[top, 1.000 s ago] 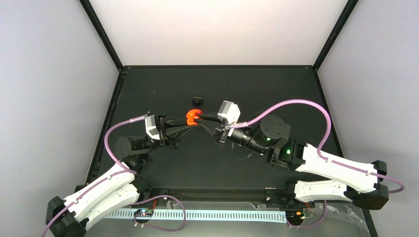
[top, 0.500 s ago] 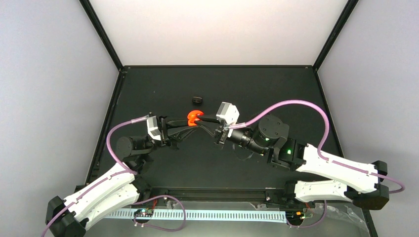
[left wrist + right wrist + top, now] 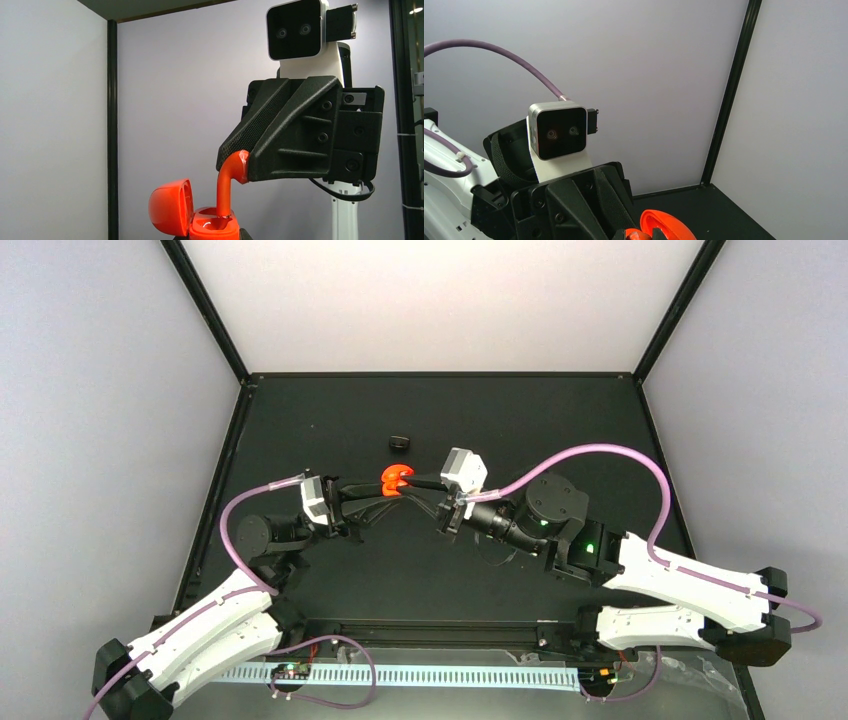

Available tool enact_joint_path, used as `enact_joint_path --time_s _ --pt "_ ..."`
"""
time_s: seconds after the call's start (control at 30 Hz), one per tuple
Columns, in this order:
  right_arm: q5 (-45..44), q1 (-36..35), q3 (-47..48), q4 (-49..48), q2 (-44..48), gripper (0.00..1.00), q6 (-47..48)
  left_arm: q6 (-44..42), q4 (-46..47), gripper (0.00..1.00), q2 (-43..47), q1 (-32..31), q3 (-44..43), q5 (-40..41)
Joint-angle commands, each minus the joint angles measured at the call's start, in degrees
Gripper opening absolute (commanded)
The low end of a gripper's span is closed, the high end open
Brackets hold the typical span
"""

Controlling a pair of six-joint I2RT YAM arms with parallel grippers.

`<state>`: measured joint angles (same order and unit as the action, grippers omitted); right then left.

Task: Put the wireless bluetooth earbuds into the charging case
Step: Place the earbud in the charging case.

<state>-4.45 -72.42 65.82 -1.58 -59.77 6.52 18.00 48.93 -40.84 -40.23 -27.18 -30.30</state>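
The red-orange charging case (image 3: 393, 478) is held above the table with its lid (image 3: 170, 207) swung open toward the back. My left gripper (image 3: 385, 490) is shut on the case base (image 3: 214, 229) from below. My right gripper (image 3: 412, 481) is shut on one red-orange earbud (image 3: 227, 182). The earbud hangs stem down, with its tip in a socket of the case. In the right wrist view the earbud (image 3: 635, 234) sits between my fingertips (image 3: 656, 233), beside the lid (image 3: 669, 224). The second earbud is not in view.
A small black lump (image 3: 400, 442) lies on the black table (image 3: 520, 420) just beyond the grippers. Black frame posts stand at the back corners. Grey walls close in both sides. The two wrists face each other closely over the table's middle.
Both grippers, with the case and the earbud, have drifted a little toward the right and nearer. Both grips look unchanged.
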Motion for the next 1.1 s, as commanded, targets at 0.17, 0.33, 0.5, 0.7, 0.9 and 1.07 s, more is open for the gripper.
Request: enact_joint_path --time_s 0.17,0.33,0.5,0.7,0.9,1.07 --pt "-1.3 -0.4 -0.3 0.9 0.3 0.09 -0.2 -1.2 -0.2 0.02 0.8 -0.4 -0.7 -0.9" --pt "-1.4 -0.4 -0.3 1.9 0.2 0.09 -0.3 -1.3 -0.3 0.01 1.2 -0.4 -0.7 -0.9" --pt "-1.4 -0.4 0.8 3.7 -0.9 0.09 -0.6 -1.4 -0.2 0.01 1.2 -0.4 -0.8 -1.0" --pt "-1.2 -0.4 3.2 5.9 -3.0 0.09 -1.0 -1.2 -0.1 0.01 0.9 -0.5 -0.9 -1.5" --pt "-1.0 -0.4 5.4 8.1 -4.5 0.13 -1.8 -1.1 -0.1 0.02 1.2 -0.6 -0.8 -1.2" --pt "-1.2 -0.4 7.3 10.0 -5.6 0.21 -2.5 0.1 0.6 0.02 1.0 -0.6 -0.4 -0.8"
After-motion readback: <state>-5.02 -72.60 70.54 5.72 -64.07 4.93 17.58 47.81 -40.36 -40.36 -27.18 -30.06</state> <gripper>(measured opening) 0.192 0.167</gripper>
